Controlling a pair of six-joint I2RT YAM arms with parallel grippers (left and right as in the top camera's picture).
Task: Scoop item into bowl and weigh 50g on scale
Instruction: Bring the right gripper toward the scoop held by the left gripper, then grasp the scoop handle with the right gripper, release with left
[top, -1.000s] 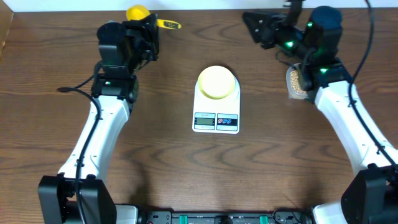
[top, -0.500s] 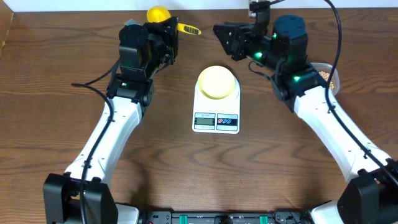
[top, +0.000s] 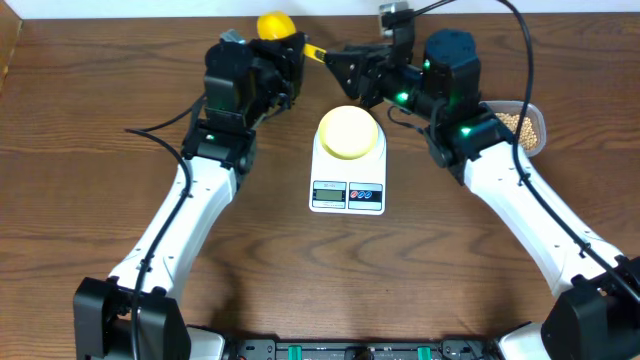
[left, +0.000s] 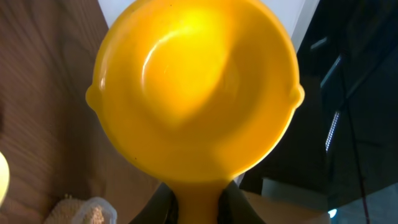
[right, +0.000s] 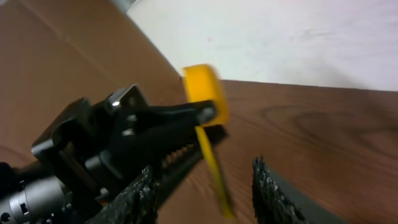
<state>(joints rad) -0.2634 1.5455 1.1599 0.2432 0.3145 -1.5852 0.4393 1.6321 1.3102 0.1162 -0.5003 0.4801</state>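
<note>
The beans (top: 515, 122) are lying in a clear plastic tub (top: 537, 135) at the far right of the table (top: 80, 180), partly hidden behind the right arm. The pale-yellow bowl (top: 349, 132) is sitting on the far half of the white scale (top: 347, 190), which is standing at the middle of the table with its display and buttons facing the near edge. The tub is lying well apart from the scale, to its right.

Just beyond the bowl, at the far edge, the left tool (left: 198, 196) is clenching the handle of a yellow scoop (top: 275, 22). The scoop's cup is pointing away to the far side and, in the left wrist view, is showing its plain yellow inside.

The right tool (right: 206, 193) is reaching in from the right, hovering over the table just past the bowl's far rim. Its fingers (right: 140, 193) are standing apart, released, with the free end of the scoop's handle lying between them. The right wrist view is too blurred to show any contact there.
</note>
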